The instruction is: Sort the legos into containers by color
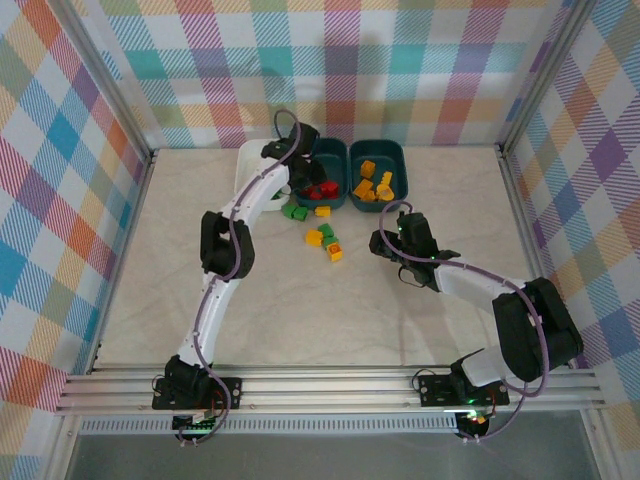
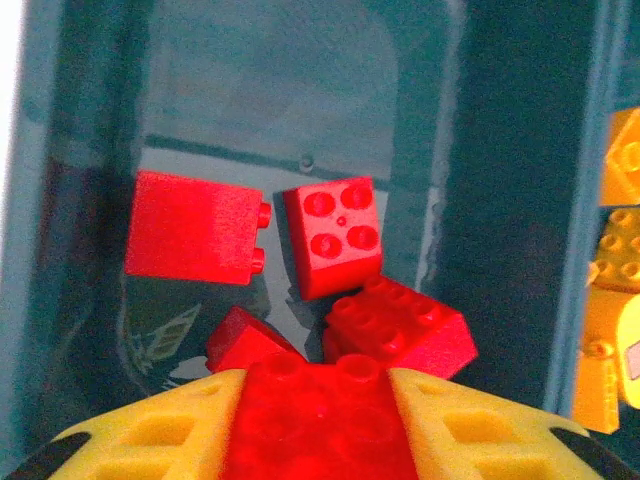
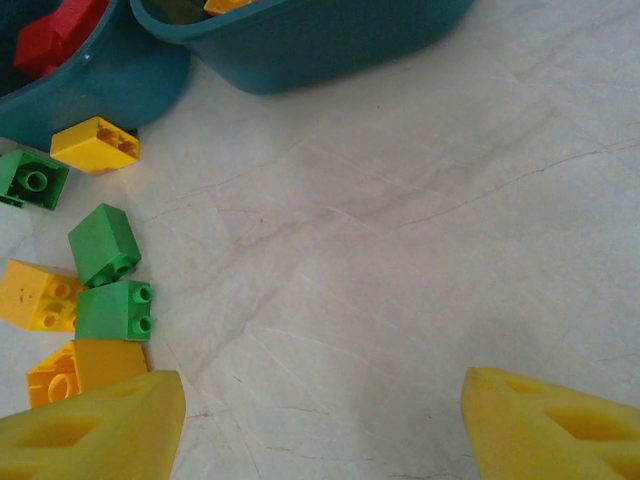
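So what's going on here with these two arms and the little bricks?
The left hand grips a red brick over the teal tub, which has other red bricks in it. The right hand hangs open over the table, beside loose green and yellow bricks not yet sorted. The second teal tub has the yellow-orange ones.
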Robot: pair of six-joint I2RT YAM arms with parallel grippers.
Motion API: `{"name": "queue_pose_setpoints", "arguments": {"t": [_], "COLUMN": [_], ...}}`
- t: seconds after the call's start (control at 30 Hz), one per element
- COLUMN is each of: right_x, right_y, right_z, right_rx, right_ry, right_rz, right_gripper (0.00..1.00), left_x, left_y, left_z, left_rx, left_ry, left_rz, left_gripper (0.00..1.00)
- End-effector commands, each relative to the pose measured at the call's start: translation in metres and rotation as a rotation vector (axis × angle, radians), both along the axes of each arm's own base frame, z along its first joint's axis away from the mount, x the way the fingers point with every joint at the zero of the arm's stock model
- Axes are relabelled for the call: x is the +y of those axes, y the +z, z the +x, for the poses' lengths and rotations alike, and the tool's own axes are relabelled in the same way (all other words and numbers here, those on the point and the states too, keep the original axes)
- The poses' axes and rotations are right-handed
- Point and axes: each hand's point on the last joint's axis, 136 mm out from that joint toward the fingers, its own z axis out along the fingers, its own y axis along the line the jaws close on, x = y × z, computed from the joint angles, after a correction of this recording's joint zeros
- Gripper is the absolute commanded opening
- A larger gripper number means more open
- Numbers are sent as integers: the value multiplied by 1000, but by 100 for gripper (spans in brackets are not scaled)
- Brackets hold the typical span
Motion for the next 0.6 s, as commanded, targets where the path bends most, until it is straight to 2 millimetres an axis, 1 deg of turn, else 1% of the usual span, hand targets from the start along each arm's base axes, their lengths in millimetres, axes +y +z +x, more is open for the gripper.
{"name": "queue_pose_setpoints", "arguments": {"t": [0.0,0.03,0.07,0.1,0.13,0.17,0.2,0.27,0.33,0.37,0.43,0.47,0.5,0.57], "right_x": [12,16,21,27,35,45,56,84,103,111,124,130,135,145], "right_y": [4,2,0,-1,-2,-2,-1,0,0,0,-4,-6,-10,-16], "right_z": [9,9,9,9,9,8,7,1,-6,-9,-13,-15,-17,-19], "right_rx": [-14,-10,-2,-1,0,-2,-7,-16,-23,-23,-12,-4,12,34], "right_ry": [56,73,97,121,146,177,219,323,397,430,483,506,528,570], "right_rz": [13,14,15,15,4,-8,-22,-74,-130,-142,-159,-168,-180,-202], "right_gripper": [73,73,74,74,75,76,76,77,78,79,79,79,80,79], "left_x": [-13,-17,-19,-21,-22,-25,-27,-27,-19,-13,1,7,15,34], "left_y": [20,24,31,38,50,65,82,118,142,151,157,155,151,131], "left_z": [6,7,8,9,10,12,12,7,-4,-12,-30,-38,-50,-74], "left_rx": [-25,-33,-45,-59,-80,-110,-143,-201,-224,-227,-215,-211,-209,-181], "left_ry": [-24,-33,-45,-51,-56,-69,-79,-97,-103,-103,-96,-89,-77,-47], "left_rz": [-104,-123,-137,-147,-157,-177,-194,-217,-197,-178,-141,-128,-112,-91], "left_gripper": [45,50,57,70,84,90,93,99,100,100,100,100,100,100]}}
